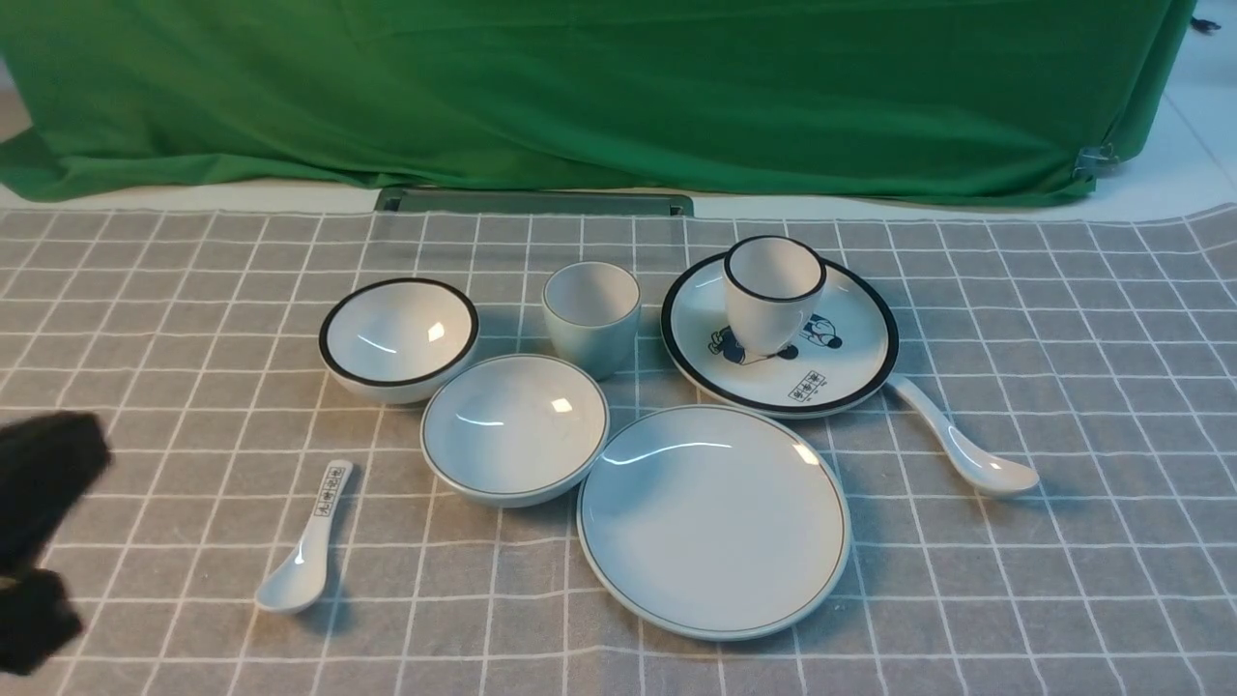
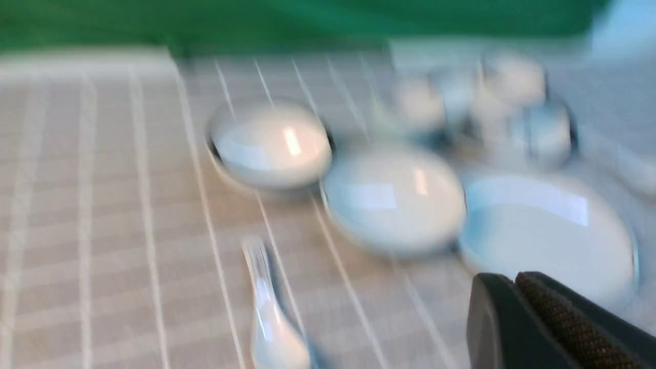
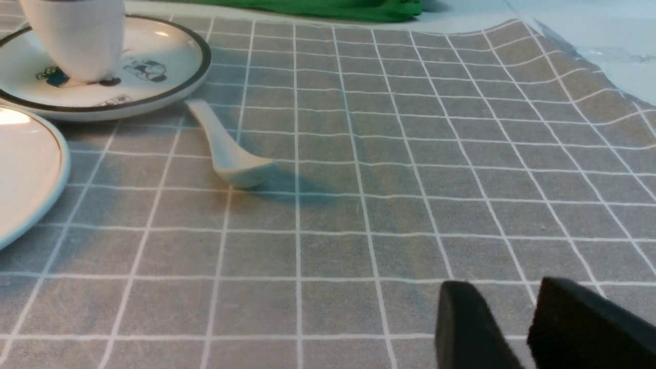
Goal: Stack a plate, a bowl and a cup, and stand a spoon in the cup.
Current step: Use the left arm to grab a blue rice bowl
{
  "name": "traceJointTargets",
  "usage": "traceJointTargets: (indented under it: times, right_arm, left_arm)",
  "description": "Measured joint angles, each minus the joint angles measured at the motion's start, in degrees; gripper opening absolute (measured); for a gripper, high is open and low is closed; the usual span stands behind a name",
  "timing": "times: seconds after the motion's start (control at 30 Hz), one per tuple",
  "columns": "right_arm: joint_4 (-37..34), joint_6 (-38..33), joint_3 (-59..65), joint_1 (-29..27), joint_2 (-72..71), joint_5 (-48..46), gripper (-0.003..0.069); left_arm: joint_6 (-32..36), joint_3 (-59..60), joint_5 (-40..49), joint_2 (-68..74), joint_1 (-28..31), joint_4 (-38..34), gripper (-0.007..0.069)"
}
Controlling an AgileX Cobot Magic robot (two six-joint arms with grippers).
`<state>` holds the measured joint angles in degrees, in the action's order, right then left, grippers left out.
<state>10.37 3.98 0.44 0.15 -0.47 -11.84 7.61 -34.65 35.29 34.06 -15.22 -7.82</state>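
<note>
Left end effector closed, cup (empty)

Spoon on cloth just beside printed plate; tool jaws apart.

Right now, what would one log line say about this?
stack: not begun | plate, bowl, cup, spoon: on cloth | left hand: shut, empty | right hand: open, empty

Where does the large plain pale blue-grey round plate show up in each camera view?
Front view: plate, nearest the camera, near centre.
Left wrist view: blurred, beside the pale blue-grey glossy bowl.
Right wrist view: cut off at the picture's edge.
Shared landmark: black-rimmed white cartoon-print plate, just behind it in all three.
</note>
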Motion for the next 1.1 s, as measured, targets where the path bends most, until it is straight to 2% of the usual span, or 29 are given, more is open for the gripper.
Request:
traceJointTargets:
  times: [0.07,0.17,0.27,0.33,0.37,0.4,0.43,0.53,0.57,0.63,0.73,0.83,0.87,0.93,1.0,1.03,1.07,1.1]
  right_arm:
    - [0.00,0.25,0.00,0.00,0.00,0.64,0.0242]
    - [-0.08,3.36,0.00,0.00,0.00,2.08,0.0242]
    - [-1.26,14.66,0.00,0.00,0.00,6.31,0.0242]
    - [-2.04,26.61,0.00,0.00,0.00,10.67,0.0242]
    - [-2.08,27.56,0.00,0.00,0.00,11.04,0.0242]
    - [-2.17,33.21,0.00,0.00,0.00,13.15,0.0242]
    - [-2.26,35.47,0.00,0.00,0.00,14.36,0.0242]
    - [-2.31,39.99,-0.17,0.55,0.00,16.45,0.0229]
    - [-2.31,40.12,-0.26,0.79,0.00,16.26,0.0229]
    - [-2.45,39.07,-4.07,3.14,1.77,10.95,0.0181]
    - [-2.51,28.62,-16.22,9.84,8.16,-3.44,0.0125]
    - [-2.51,17.86,-29.55,18.12,17.10,-21.15,0.0111]
    - [-2.51,16.02,-31.25,19.94,18.40,-24.97,0.0111]
    - [-2.46,10.80,-40.18,27.06,26.02,-37.29,0.0111]
    - [-2.36,8.82,-44.37,32.81,30.22,-43.14,0.0111]
    - [-2.36,8.82,-44.37,32.81,30.54,-43.14,0.0111]
    - [-2.34,8.18,-46.46,37.34,32.76,-44.15,0.0113]
    - [-2.34,8.10,-46.84,38.56,33.44,-43.95,0.0115]
  left_arm:
    - [3.32,-2.43,5.19,5.93,-1.56,-1.02,0.0017]
    - [4.66,-4.11,7.41,11.88,-3.00,-2.75,0.0017]
    - [7.18,-5.57,8.03,17.57,-5.48,-5.74,0.0017]
    - [9.91,-6.81,9.56,21.27,-7.62,-6.88,0.0017]
    - [10.08,-6.92,9.72,21.55,-7.62,-6.87,0.0017]
    - [10.81,-7.68,10.76,22.96,-8.53,-7.08,0.0017]
    - [11.35,-8.16,11.86,24.23,-9.03,-7.14,0.0017]
    - [13.22,-10.19,14.06,27.43,-10.32,-7.50,0.0017]
    - [13.49,-10.47,14.21,27.75,-10.44,-7.64,0.0017]
    - [15.47,-12.49,14.75,29.39,-10.55,-8.48,0.0017]
    - [18.95,-15.54,14.75,32.40,-10.72,-8.84,0.0017]
    - [22.12,-18.58,15.17,36.97,-10.89,-8.70,0.0017]
    - [22.76,-19.34,15.49,38.12,-10.96,-8.56,0.0017]
    - [25.93,-22.20,17.01,42.70,-10.96,-8.09,0.0019]
    - [29.81,-24.51,17.62,46.03,-10.96,-7.63,0.0032]
    - [30.18,-24.70,17.62,46.33,-10.96,-7.63,0.0034]
    - [33.75,-26.38,17.23,48.77,-10.96,-7.08,0.0066]
    - [34.97,-27.04,16.67,50.02,-10.96,-6.92,0.0087]
